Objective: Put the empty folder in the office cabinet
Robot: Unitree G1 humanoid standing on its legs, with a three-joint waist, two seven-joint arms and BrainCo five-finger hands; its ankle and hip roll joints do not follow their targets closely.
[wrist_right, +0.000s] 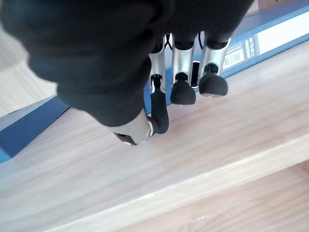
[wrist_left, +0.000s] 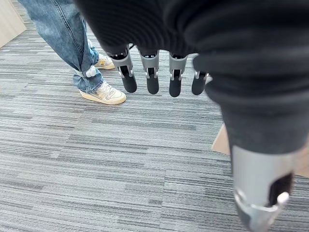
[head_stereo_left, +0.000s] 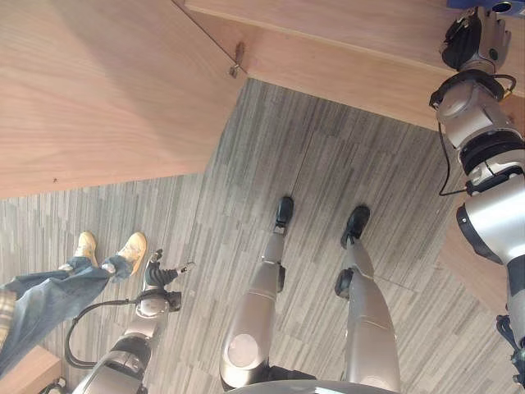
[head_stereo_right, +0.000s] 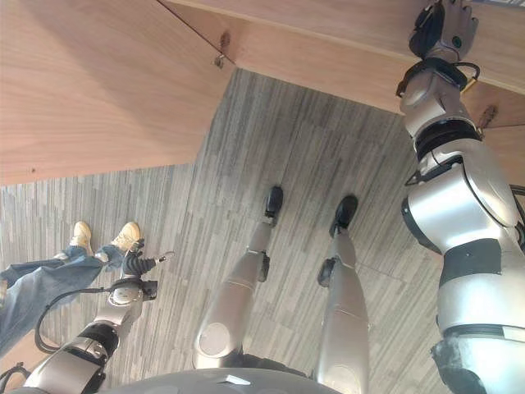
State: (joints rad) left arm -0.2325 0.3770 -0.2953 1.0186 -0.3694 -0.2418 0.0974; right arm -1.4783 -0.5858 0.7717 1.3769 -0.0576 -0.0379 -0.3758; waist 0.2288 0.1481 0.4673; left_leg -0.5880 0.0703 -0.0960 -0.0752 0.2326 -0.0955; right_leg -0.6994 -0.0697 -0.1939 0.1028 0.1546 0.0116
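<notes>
A blue folder (wrist_right: 29, 126) with a white label lies flat on a pale wooden shelf (wrist_right: 203, 145) of the cabinet; one corner of the folder (head_stereo_left: 484, 4) shows at the top right of the left eye view. My right hand (wrist_right: 184, 67) is raised to that shelf. Its curled fingers rest with their dark tips against the folder's long edge, and the thumb rests on the wood beside it. My left hand (head_stereo_left: 161, 276) hangs low at my left side, open, with nothing in it; its fingers (wrist_left: 152, 79) point at the carpet.
A large wooden cabinet door (head_stereo_left: 107, 90) with a small metal handle (head_stereo_left: 237, 59) stands open to my left. A person in jeans (head_stereo_left: 45, 295) and tan shoes (head_stereo_left: 131, 250) stands close by my left hand. Grey striped carpet (head_stereo_left: 328, 172) covers the floor.
</notes>
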